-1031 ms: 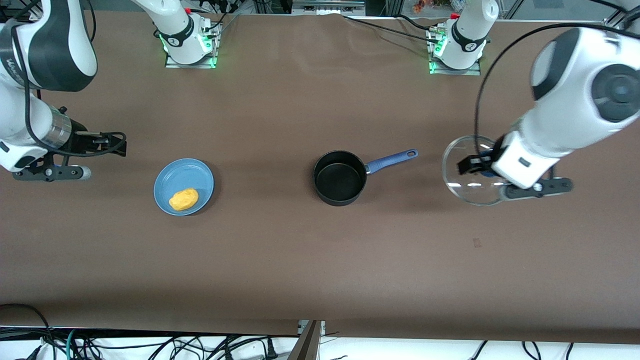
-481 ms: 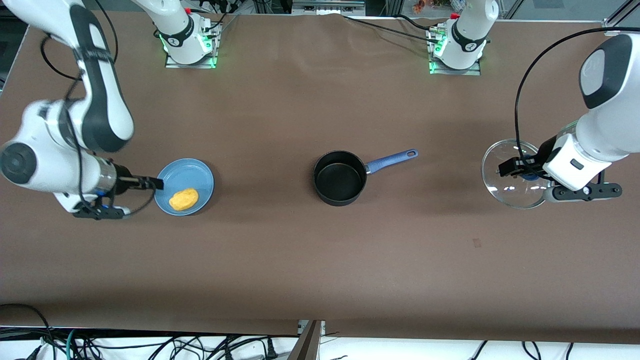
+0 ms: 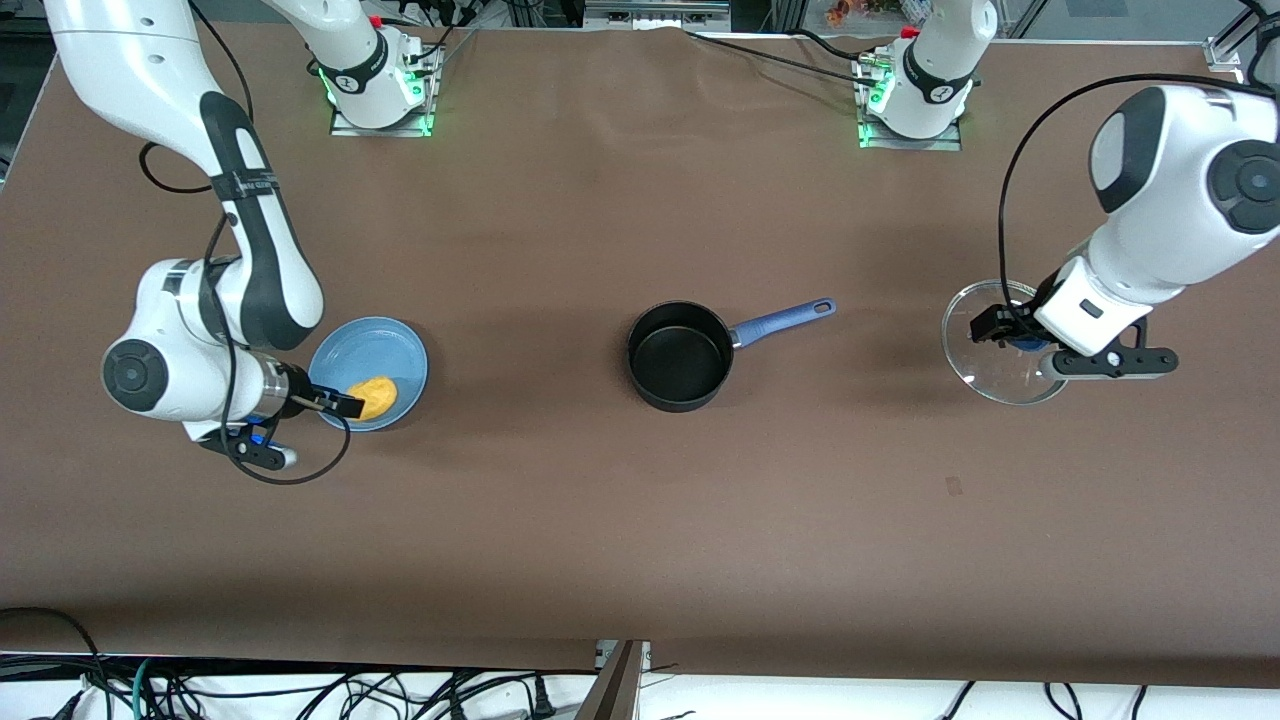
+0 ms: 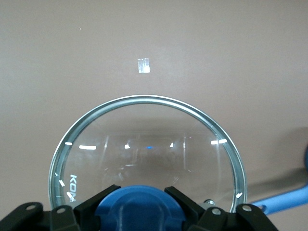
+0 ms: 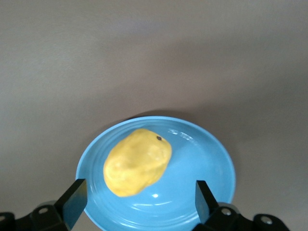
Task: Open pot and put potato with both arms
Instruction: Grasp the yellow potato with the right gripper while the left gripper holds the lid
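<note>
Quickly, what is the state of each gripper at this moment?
Left gripper: shut on the glass lid's blue knob, toward the left arm's end of the table.
Right gripper: open, over the potato on the blue plate.

A brown table (image 3: 560,520) fills nearly the whole scene, its surface matte with faint creases. Green lights glow at two metal mounting plates (image 3: 380,122) along its top edge. Below the near edge, black cables (image 3: 300,690) tangle over a white floor. A small pale mark (image 3: 953,486) sits on the cover.
</note>
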Robot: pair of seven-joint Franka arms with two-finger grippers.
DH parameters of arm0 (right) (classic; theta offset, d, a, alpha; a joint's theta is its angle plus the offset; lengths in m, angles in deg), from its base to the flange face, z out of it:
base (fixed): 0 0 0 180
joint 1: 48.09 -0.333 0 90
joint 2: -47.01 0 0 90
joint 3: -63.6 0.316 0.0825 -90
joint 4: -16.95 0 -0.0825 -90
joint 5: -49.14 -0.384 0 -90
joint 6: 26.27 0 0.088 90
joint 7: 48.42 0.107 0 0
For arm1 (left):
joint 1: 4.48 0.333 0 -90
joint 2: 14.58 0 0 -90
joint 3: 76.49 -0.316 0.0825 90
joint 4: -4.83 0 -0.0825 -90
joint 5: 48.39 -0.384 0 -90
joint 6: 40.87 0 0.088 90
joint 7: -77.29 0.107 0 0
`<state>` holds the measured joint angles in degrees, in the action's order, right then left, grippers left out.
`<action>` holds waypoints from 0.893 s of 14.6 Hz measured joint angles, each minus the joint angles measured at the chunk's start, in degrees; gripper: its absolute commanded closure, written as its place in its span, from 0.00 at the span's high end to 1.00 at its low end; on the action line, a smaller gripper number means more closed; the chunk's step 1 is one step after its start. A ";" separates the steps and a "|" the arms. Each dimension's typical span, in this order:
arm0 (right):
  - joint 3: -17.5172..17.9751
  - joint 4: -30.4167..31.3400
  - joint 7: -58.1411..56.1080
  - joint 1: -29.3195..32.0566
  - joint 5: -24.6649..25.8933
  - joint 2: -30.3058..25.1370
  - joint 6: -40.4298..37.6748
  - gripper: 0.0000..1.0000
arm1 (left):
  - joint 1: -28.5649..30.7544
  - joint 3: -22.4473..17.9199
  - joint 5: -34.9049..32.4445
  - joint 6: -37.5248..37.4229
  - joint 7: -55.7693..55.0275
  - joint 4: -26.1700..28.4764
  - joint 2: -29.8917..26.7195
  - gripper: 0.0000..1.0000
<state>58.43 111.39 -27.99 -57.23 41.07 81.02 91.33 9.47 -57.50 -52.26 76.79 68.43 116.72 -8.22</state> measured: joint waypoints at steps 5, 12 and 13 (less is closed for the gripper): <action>0.48 1.04 3.64 0.04 0.00 2.65 3.28 0.99 | 1.87 -0.03 0.00 12.80 2.61 11.92 -0.50 0.25; 0.47 1.44 3.86 0.16 -4.17 3.92 3.66 0.82 | 8.70 -0.10 0.00 22.91 12.34 16.55 4.80 0.22; 0.47 1.47 3.90 0.16 -4.19 3.95 3.67 0.79 | 8.67 0.01 0.00 24.55 12.34 17.17 5.34 0.22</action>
<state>58.90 112.87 -24.09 -57.07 36.88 84.97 95.00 18.14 -57.50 -52.26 101.34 80.77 133.89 -2.87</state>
